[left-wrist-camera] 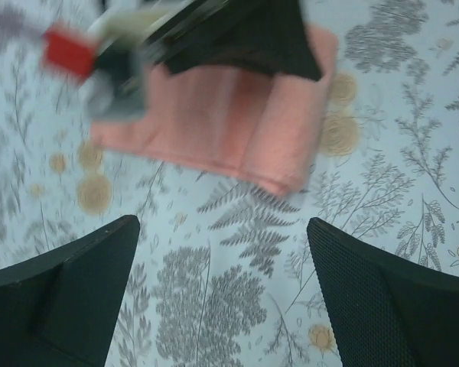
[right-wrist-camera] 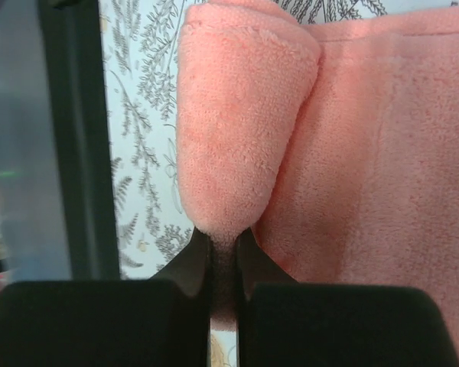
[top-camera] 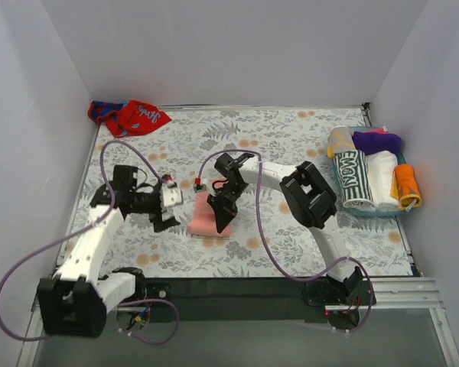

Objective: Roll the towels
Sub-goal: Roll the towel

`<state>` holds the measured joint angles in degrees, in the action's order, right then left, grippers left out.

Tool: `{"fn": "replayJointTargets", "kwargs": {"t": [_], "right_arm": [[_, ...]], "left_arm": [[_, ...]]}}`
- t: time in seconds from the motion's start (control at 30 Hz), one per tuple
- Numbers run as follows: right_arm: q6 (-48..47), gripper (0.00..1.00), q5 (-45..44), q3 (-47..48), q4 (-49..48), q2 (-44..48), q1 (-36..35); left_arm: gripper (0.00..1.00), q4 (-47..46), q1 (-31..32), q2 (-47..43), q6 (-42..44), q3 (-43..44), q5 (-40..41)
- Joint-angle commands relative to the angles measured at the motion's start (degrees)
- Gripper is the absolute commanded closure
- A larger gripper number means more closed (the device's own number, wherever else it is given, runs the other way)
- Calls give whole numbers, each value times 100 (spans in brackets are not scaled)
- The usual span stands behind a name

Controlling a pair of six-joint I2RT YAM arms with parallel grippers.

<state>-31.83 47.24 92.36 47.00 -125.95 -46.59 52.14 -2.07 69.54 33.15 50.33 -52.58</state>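
Your pink towel (top-camera: 200, 222) lies mid-table on the floral table covering (top-camera: 291, 138) between the arms, with a rolled fold along its near end and the roll axis parallel to the table's near edge. Your right gripper (right-wrist-camera: 223, 248) is pinched narrow on that fold, and the left gripper (left-wrist-camera: 222, 225) is spread wide over bare covering just beside the towel, touching nothing. The red-and-blue towel (top-camera: 128, 116) sits crumpled at the far-left corner, well apart, and the teal basket (top-camera: 379, 214) at the right edge holds several rolled towels side by side.
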Motion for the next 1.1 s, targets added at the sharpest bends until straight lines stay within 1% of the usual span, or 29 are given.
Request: {"fn": "replayJointTargets", "kwargs": {"t": [0.0, 0.03, 0.07, 0.1, 0.13, 0.17, 0.23, 0.27, 0.37, 0.43, 0.47, 0.5, 0.57, 0.6, 0.63, 0.7, 0.73, 0.77, 0.83, 0.87, 0.9, 0.93, 0.97, 1.0, 1.07], "right_arm": [[46, 99, 584, 440, 1213, -728, 79], [20, 99, 758, 728, 1528, -868, 132], [-7, 99, 873, 827, 1662, -1140, 159], [10, 99, 987, 915, 1759, -1238, 228], [28, 99, 1215, 1020, 1881, -1413, 264], [28, 99, 1295, 1082, 1944, -1493, 290], [54, 99, 1401, 1153, 2014, -1590, 352], [55, 99, 1428, 1197, 2015, -1634, 378], [116, 99, 1489, 1232, 2032, -1713, 422], [133, 99, 1542, 1232, 2050, -1757, 457], [142, 99, 1542, 1232, 2041, -1775, 475], [142, 99, 1551, 1250, 2050, -1801, 475], [169, 99, 1569, 1285, 2076, -1836, 484], [178, 99, 1569, 1320, 2076, -1837, 484], [186, 99, 1560, 1329, 2085, -1828, 493], [239, 97, 1551, 1338, 2085, -1784, 563], [257, 93, 1525, 1355, 2076, -1697, 589], [352, 81, 1507, 1355, 2076, -1644, 633], [458, 73, 1385, 1434, 2050, -1399, 826], [572, 65, 1332, 1504, 2041, -1319, 914], [617, 61, 1262, 1583, 2041, -1214, 1115], [678, 54, 1130, 1775, 2032, -1021, 1221], [713, 45, 1051, 1873, 2023, -915, 1335], [783, 43, 963, 1969, 1997, -801, 1528], [836, 28, 629, 2128, 1901, -414, 1696]], "left_arm": [[13, -1108, 1232, -1484, 201, -1040, 923], [12, -1301, 1496, -2070, 131, -1303, 1220], [9, -1651, 1733, -2293, 105, -1663, 1380], [8, -1794, 2171, -2565, 96, -1814, 1504], [8, -1908, 2393, -2577, 96, -1911, 1714], [8, -2022, 2821, -2551, 104, -1991, 1829], [9, -2216, 3228, -2271, 26, -2009, 2048], [11, -2400, 3587, -2130, -1, -2000, 2258], [15, -2865, 4133, -1532, -27, -2027, 2724], [21, -3068, 4345, -1032, -45, -2105, 2954], [23, -3400, 4520, -873, -71, -2158, 3181], [26, -3586, 4583, -585, -71, -2254, 3549], [33, -3981, 4706, -310, -10, -2431, 3850], [37, -4027, 4707, -74, -1, -2440, 4017], [50, -4080, 4724, 32, -36, -2422, 4097], [66, -3967, 4724, 330, -106, -2326, 4167], [79, -3670, 4724, 402, -211, -2239, 4159], [85, -3450, 4724, 464, -247, -2072, 4072], [93, -2888, 4707, 508, -352, -1922, 3704], [94, -2702, 4689, 517, -370, -1799, 3580], [95, -2544, 4680, 534, -405, -1737, 3483], [96, -2229, 4680, 569, -466, -1667, 3300], [97, -2060, 4645, 631, -476, -1492, 3228], [97, -1919, 4628, 770, -511, -1395, 3132], [97, -1419, 4462, 964, -572, -1166, 2728]]}}
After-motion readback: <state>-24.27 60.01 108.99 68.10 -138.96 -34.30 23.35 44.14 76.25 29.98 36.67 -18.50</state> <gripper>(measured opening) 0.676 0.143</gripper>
